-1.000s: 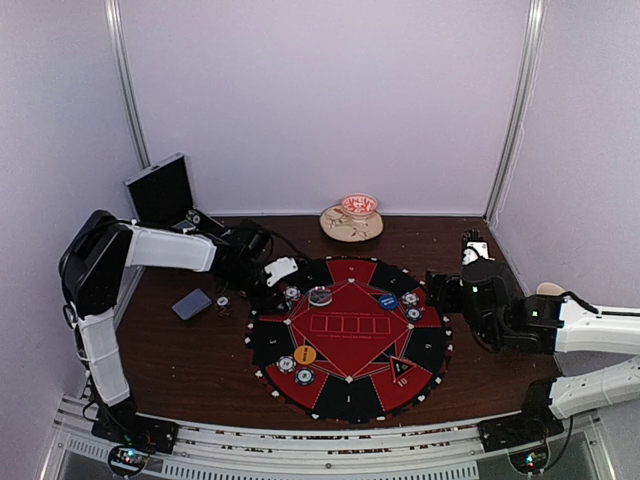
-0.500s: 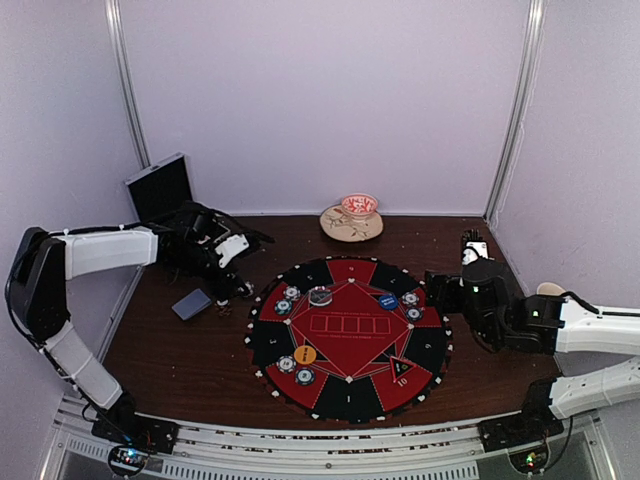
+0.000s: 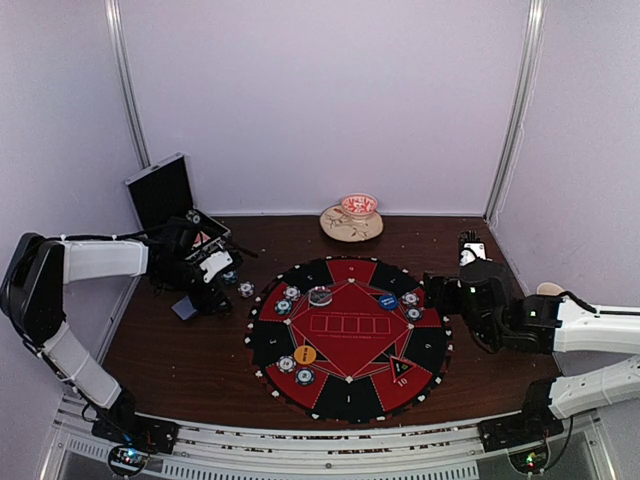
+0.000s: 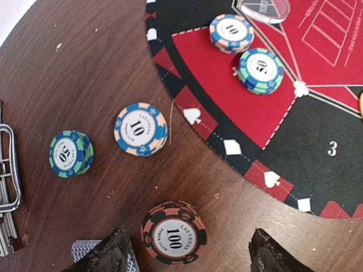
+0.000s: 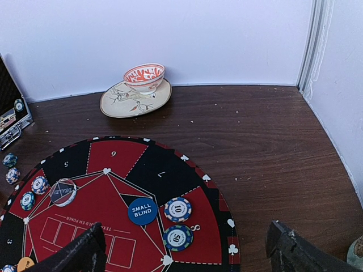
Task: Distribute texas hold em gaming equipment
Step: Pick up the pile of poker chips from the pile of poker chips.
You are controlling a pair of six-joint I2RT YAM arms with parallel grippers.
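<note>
Overhead first: dark brown wooden tabletop (image 3: 190, 360), scattered with pale crumbs, boxed in by plain lilac-white walls with metal corner strips. Round red-and-black mat (image 3: 348, 335) lies at centre. Black case (image 3: 160, 190) stands open at the far left; painted plate (image 3: 345, 228) with a red-patterned bowl (image 3: 359, 205) sits by the back wall. Left tool (image 3: 212, 298) hangs low over the tabletop left of the mat, near the grey-blue cards (image 3: 184, 308). Right tool (image 3: 437, 290) hovers at the mat's right edge. Poker chips sit on the mat's left (image 3: 291, 293), right (image 3: 410, 299) and near (image 3: 287, 364) sectors, with an orange disc (image 3: 305, 354) and a blue disc (image 3: 388, 301).

Left wrist: fingers (image 4: 108, 255) apart, a dark-and-orange 100 chip (image 4: 170, 232) flat on the wood between them, not clamped. Blue 10 chip (image 4: 140, 129) and small 50 stack (image 4: 70, 153) lie off the mat; two more chips (image 4: 231, 33) on its red sector.

Right wrist: fingers (image 5: 79, 252) wide apart, nothing between. Below, the blue disc reads SMALL BLIND, just beside a 10 chip (image 5: 177, 209) and a 50 chip (image 5: 177, 237).
</note>
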